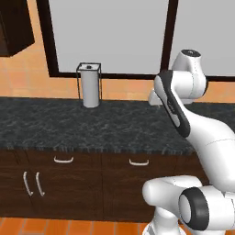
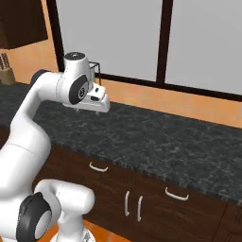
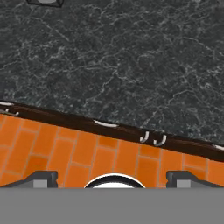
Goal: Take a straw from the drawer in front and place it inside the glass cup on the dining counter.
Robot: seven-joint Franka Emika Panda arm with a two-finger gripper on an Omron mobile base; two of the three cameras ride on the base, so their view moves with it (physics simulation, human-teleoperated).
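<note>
You're parked facing the black speckled counter point(image 1: 92, 128), arm raised above it. In the hand view the gripper point(image 3: 112, 178) looks straight down, its 2 fingertips point(image 3: 41, 178) spread wide at the bottom corners, nothing between them. Below them: the granite top, the dark cabinet edge, then the orange tile floor point(image 3: 65, 153).

The drawer point(image 1: 131, 163) sits shut under the counter edge, its curved silver handle point(image 1: 138, 162) showing; a second handle point(image 1: 63, 159) lies to its left. 2 vertical door pulls point(image 1: 33, 182) hang lower left. A paper towel holder point(image 1: 90, 86) stands upright at the back, below the window point(image 1: 105, 32). A knife block point(image 2: 6, 71) sits far left in the right base view.
</note>
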